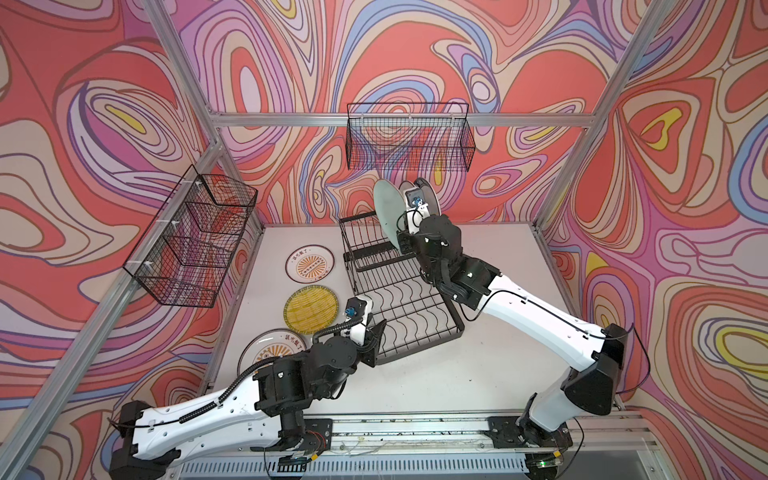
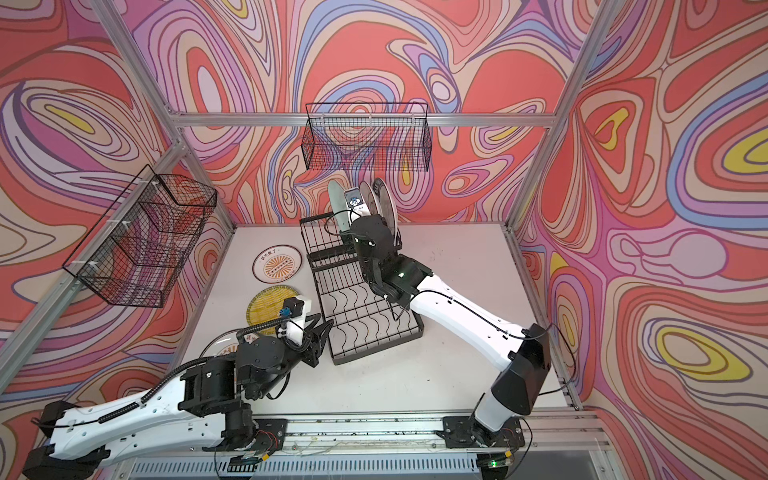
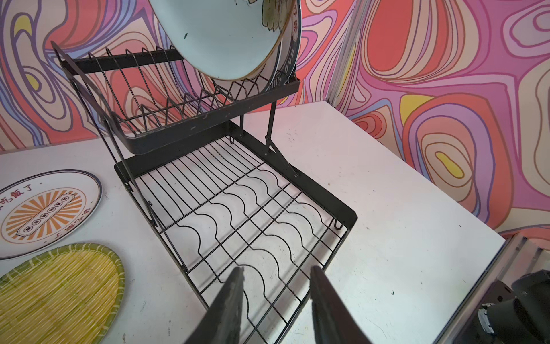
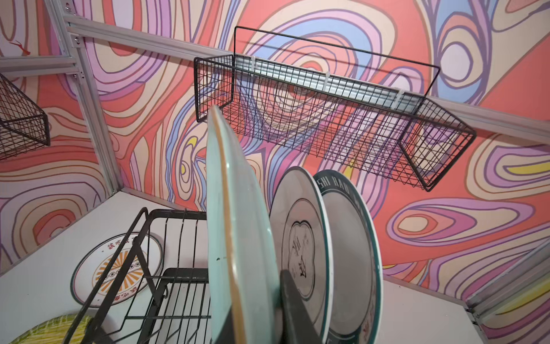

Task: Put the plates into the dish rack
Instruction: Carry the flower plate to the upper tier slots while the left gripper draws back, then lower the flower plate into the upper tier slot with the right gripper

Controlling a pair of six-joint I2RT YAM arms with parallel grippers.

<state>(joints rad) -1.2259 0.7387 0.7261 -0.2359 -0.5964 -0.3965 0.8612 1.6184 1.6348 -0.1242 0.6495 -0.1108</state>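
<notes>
My right gripper [image 4: 256, 297] is shut on the lower edge of a pale green plate [image 4: 238, 223], holding it on edge above the raised slotted tier of the black dish rack [image 1: 457, 328]. Close beside it, a cloud-outline white plate [image 4: 300, 238] and a dark-lettered rim plate [image 4: 354, 253] stand upright in that tier. My left gripper [image 3: 276, 269] hangs open and empty over the near corner of the rack's low wavy tray [image 3: 348, 214]. On the table left of the rack lie a sunburst plate [image 1: 309, 262], a yellow woven-look plate [image 1: 311, 311] and another sunburst plate [image 1: 270, 349], half hidden under my left arm.
A fine-mesh black wire basket [image 1: 409, 137] hangs on the back wall just above the held plate. A second, divided basket [image 1: 195, 237] hangs on the left wall. Aluminium frame posts [image 1: 557, 195] stand at the table's back corners.
</notes>
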